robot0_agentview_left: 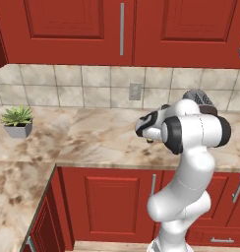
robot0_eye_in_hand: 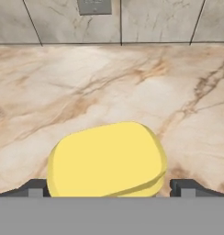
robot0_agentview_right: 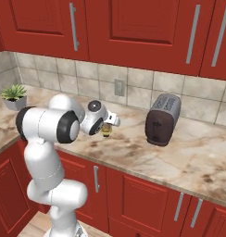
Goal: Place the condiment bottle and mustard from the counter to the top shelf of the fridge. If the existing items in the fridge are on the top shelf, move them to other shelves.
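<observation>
The mustard, a squat yellow container, stands on the beige marbled counter. My gripper is open and straddles it, one dark fingertip on each side with a small gap to the yellow body. From the right base view the hand hangs just over the mustard, near the counter's front half. In the left base view a sliver of the mustard peeks out beside the arm. The condiment bottle and the fridge are out of view.
A dark toaster stands on the counter to the right of the hand. A small potted plant sits at the far left near the corner. A wall outlet is behind the mustard. Red cabinets hang above.
</observation>
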You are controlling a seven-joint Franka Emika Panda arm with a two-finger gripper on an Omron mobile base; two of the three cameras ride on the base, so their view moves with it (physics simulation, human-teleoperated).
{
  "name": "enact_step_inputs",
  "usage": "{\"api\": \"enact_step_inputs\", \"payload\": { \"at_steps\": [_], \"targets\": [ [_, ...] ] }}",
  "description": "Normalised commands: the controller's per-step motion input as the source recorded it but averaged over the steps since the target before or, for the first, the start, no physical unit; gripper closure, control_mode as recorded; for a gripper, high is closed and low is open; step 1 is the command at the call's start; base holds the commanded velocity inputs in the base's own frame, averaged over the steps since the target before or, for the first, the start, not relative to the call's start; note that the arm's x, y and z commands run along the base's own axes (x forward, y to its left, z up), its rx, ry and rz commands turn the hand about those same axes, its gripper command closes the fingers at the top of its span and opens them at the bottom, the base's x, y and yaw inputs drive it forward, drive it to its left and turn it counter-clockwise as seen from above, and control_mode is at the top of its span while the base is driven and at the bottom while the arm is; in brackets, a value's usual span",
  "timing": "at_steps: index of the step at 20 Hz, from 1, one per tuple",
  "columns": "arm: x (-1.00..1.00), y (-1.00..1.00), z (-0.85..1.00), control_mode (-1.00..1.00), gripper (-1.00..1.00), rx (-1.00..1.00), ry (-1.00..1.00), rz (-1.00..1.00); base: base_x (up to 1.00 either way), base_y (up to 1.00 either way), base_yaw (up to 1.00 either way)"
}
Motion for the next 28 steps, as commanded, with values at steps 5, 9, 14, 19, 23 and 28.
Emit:
{"api": "enact_step_inputs", "payload": {
  "at_steps": [5,9,14,19,23,28],
  "targets": [
    [0.07,0.00,-0.03,-1.00,1.00,0.00,0.00,0.00,0.00,0.00,0.00],
    [0.00,0.00,0.00,-1.00,1.00,0.00,0.00,0.00,0.00,0.00,0.00],
    [-0.14,0.00,0.02,-1.00,1.00,0.00,-0.01,0.00,0.00,0.00,0.00],
    [-0.90,0.00,0.70,-1.00,1.00,0.00,-0.13,0.00,0.00,0.00,0.00],
    [-1.00,0.02,1.00,-1.00,1.00,0.00,-0.08,-0.01,0.00,0.00,0.00],
    [-1.00,0.11,1.00,-1.00,1.00,0.00,0.00,-0.06,0.00,0.00,0.00]
  ]
}}
